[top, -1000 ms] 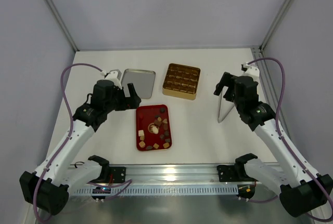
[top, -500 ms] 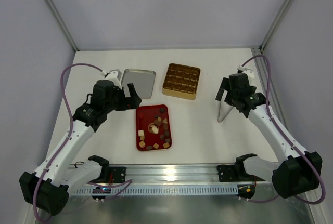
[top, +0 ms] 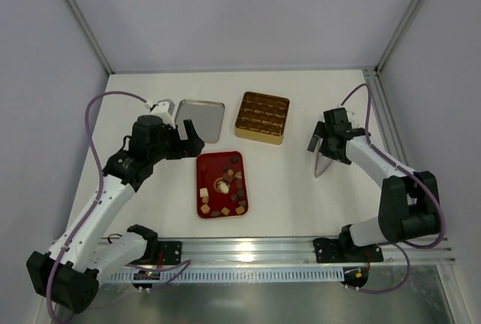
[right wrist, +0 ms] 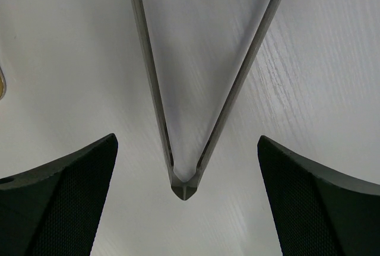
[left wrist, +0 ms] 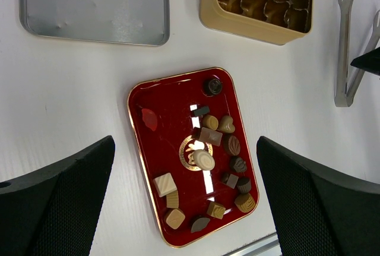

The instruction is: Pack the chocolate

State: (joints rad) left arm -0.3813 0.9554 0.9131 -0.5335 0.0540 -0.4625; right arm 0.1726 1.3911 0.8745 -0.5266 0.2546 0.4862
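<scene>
Left gripper [top: 183, 140], centre-left from overhead, is spread wide and holding nothing, and in its wrist view the dull grey metal lid [left wrist: 95, 0] and the gridded gold tin [left wrist: 249, 21] both run off the top edge. Mid-frame, the chocolate [left wrist: 208, 167] sits on the glossy red tray [left wrist: 154, 143]: brown lumps, tan cubes, one pale round piece. Over on the right, the right gripper [top: 323, 142] is also wide open and empty above the hinge end of thin steel tongs [left wrist: 343, 42] on the white table [top: 285, 189]; their tips are cut off in its wrist view.
</scene>
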